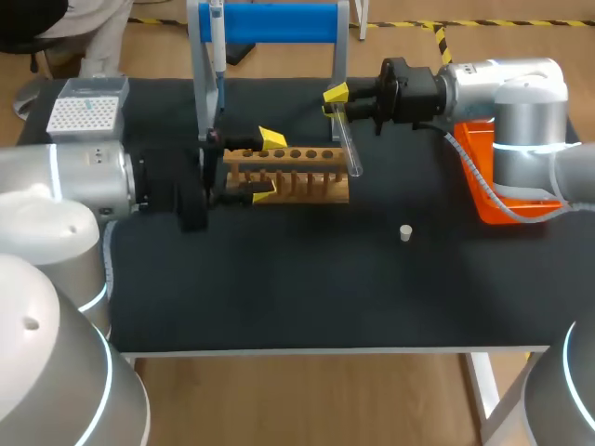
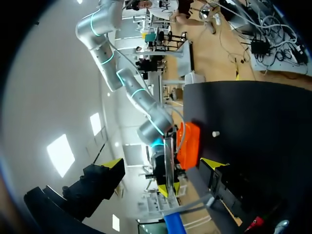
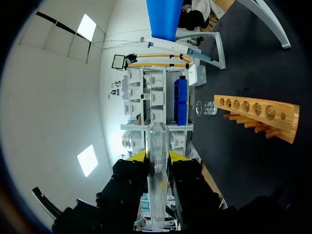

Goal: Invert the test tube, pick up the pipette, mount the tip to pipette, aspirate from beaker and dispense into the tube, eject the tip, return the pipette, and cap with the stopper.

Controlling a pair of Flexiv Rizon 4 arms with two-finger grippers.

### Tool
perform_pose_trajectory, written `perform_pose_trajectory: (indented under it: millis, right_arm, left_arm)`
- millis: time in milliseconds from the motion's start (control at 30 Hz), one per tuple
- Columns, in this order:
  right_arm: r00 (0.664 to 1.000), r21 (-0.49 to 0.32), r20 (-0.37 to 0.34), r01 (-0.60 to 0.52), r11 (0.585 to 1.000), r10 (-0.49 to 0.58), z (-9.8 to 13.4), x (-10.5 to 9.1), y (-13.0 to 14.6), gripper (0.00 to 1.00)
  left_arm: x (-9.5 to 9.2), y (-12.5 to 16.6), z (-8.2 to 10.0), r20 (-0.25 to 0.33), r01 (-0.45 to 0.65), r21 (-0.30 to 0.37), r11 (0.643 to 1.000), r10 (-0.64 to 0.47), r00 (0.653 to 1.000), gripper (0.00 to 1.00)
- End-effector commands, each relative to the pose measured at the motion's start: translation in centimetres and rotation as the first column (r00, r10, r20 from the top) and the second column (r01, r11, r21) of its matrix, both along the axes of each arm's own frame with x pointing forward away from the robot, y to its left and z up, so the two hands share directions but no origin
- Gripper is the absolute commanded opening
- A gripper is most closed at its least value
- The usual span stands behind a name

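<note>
Glass test tube (image 1: 346,139): lying tilted above the right end of the rack, its rounded end pointing away from the fingers that are gripping it.

Right gripper (image 3: 157,158): coming in from the right side of the table and pinching the test tube between its two yellow tips, one finger pressing on each side.

Left gripper (image 1: 268,165): coming in from the left, jaws standing wide apart and holding nothing. From above, one yellow tip is showing behind the rack's left end and the other over the rack's front part. Neither tip is touching the wood.

Wooden rack (image 1: 307,177): sitting near the middle of the black table (image 1: 307,297), showing a row of round holes along its top.

Pipette (image 1: 216,56): hanging upright on the stand (image 1: 279,23), which is standing behind the rack and carrying a blue top bar.

Beaker (image 3: 207,108): small, of clear glass, standing beyond the far end of the rack as the right wrist is seeing it.

Stopper (image 1: 405,232): small and white, resting on the table in front of the rack and to its right, well apart from both grippers.

Tip box (image 1: 84,113): sitting at the table's far left corner.

Orange bin (image 1: 488,186): sitting at the table's right edge, under the right arm.
</note>
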State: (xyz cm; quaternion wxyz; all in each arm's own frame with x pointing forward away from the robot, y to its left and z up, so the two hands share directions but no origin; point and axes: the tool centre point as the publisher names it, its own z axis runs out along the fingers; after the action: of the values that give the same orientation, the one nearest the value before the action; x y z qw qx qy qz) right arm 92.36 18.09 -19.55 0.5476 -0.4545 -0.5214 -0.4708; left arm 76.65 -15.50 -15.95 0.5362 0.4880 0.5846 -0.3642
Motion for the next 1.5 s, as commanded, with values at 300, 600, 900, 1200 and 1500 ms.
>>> perform_pose_trajectory:
  millis: [300,600,900,1200,1500]
  right_arm:
    - [1.000,-0.003,0.001,-0.002,1.000,0.002,0.1,0.0,-0.1,0.00]
    - [1.000,-0.003,0.001,-0.002,1.000,0.002,0.1,0.0,-0.1,0.00]
    - [1.000,-0.003,0.001,-0.002,1.000,0.002,0.1,0.0,-0.1,0.00]
    - [1.000,-0.003,0.001,-0.002,1.000,0.002,0.1,0.0,-0.1,0.00]
    - [1.000,-0.003,0.001,-0.002,1.000,0.002,0.1,0.0,-0.1,0.00]
  left_arm:
    - [0.6,-4.8,-1.8,0.023,0.123,-0.031,0.992,-0.123,0.992,1.00]
    - [0.4,-8.3,-2.1,0.022,0.200,-0.062,0.978,-0.199,0.980,1.00]
    - [0.6,-11.5,-1.9,0.046,0.277,-0.082,0.957,-0.274,0.961,1.00]
    - [1.5,-12.8,-2.5,0.018,0.259,-0.082,0.962,-0.259,0.966,1.00]
    - [2.9,-13.2,-2.6,0.007,0.252,-0.087,0.964,-0.253,0.968,1.00]
